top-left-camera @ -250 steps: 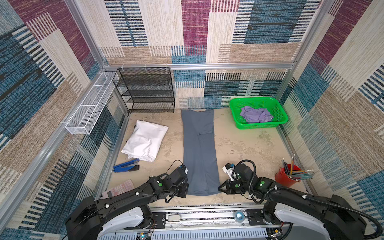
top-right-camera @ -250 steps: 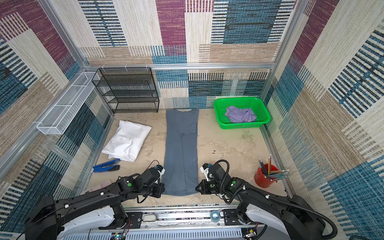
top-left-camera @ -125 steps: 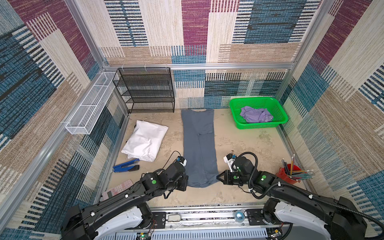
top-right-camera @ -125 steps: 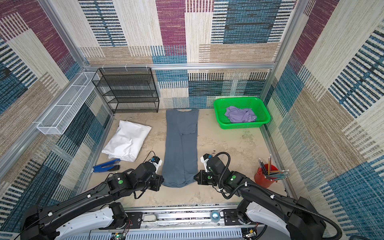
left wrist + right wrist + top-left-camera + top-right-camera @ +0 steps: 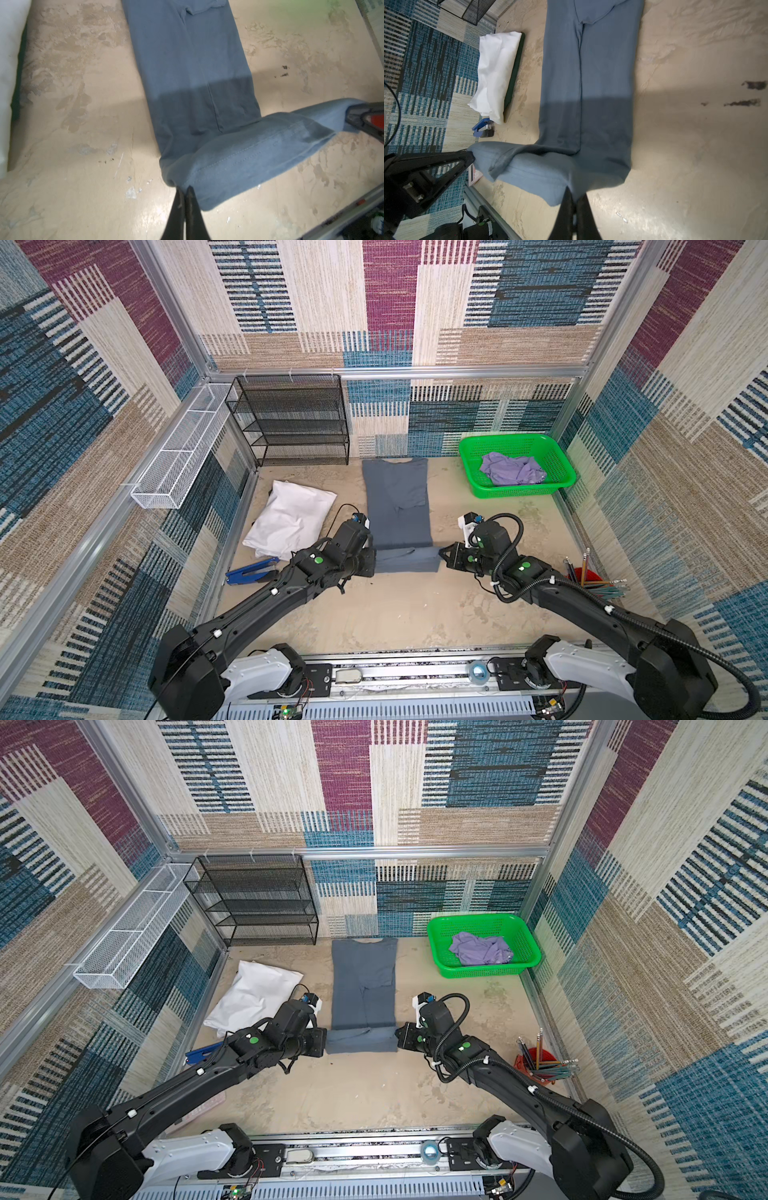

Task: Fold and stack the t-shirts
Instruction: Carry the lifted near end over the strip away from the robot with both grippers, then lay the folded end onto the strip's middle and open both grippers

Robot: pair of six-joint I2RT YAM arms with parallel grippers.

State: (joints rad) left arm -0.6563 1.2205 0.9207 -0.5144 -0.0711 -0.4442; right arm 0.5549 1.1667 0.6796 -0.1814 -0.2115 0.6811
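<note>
The long slate blue-grey cloth t-shirt [image 5: 397, 506] lies as a narrow strip down the middle of the beige tabletop [image 5: 399, 614], neck toward the back wall, its near hem raised and stretched between the two grippers. The left gripper [image 5: 184, 190] is clamped on the hem's left corner and the right gripper [image 5: 574, 194] on its right corner, jaws pressed together on cloth. The crumpled lavender cloth t-shirt [image 5: 511, 468] sits in the green plastic basket [image 5: 515, 490] at the back right, and a folded white t-shirt [image 5: 291, 518] lies just left of the strip
</note>
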